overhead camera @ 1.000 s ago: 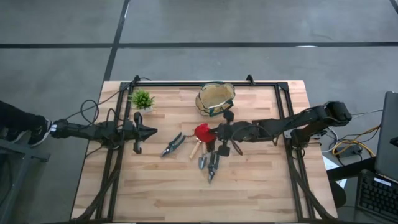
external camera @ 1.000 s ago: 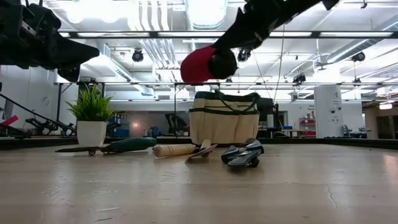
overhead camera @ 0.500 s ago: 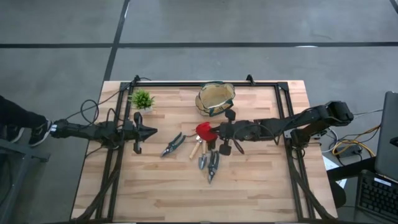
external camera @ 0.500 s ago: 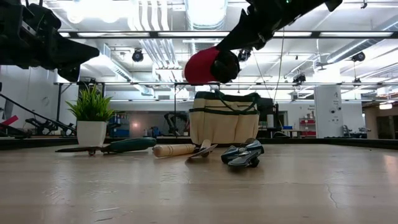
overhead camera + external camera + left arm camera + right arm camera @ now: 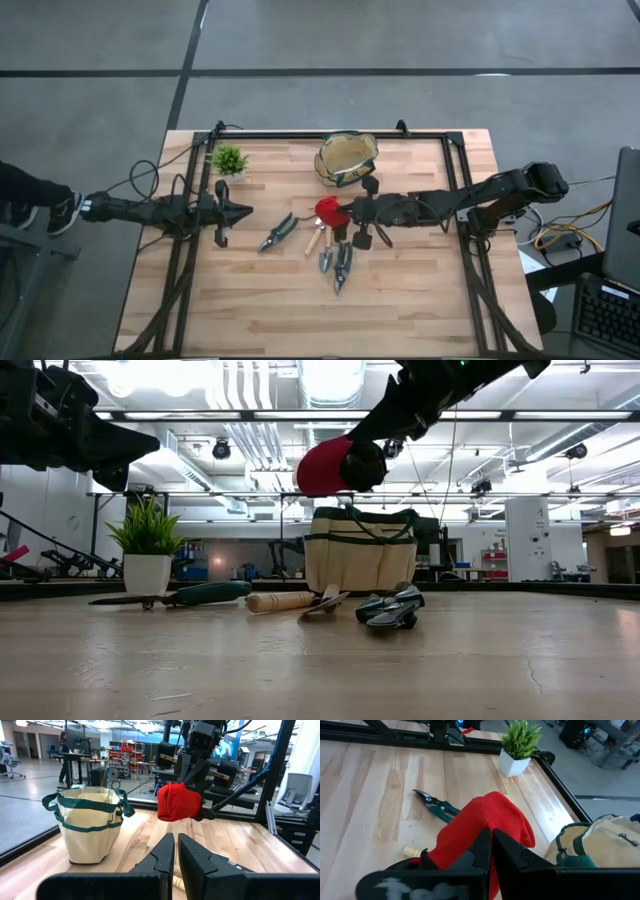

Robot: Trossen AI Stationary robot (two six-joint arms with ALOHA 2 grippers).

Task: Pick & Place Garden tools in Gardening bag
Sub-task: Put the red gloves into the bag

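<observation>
My right gripper (image 5: 342,212) is shut on the red-headed piece (image 5: 325,211), held high over the table just in front of the tan gardening bag (image 5: 347,158); it also shows in the low view (image 5: 325,466) and the left wrist view (image 5: 178,802). On the table lie a green-handled pruner (image 5: 278,232), the wooden-handled trowel (image 5: 318,245) and a second pruner (image 5: 343,268). My left gripper (image 5: 246,211) is shut and empty, hovering at the table's left, pointing at the tools. My right gripper pinches the red knit head (image 5: 470,827) between its two fingers (image 5: 507,850). The fingers come slanting down from the table's right. The piece is lifted clear of the table, above the tools; a dark part (image 5: 206,813) sticks out beside the red head.
A small green potted plant (image 5: 229,160) stands at the far left. A black frame rail (image 5: 300,135) runs along the table's far edge and sides. The bag stands upright with its mouth open (image 5: 360,550).
My right gripper has held the red-headed piece almost still. The piece stays clear of the table.
</observation>
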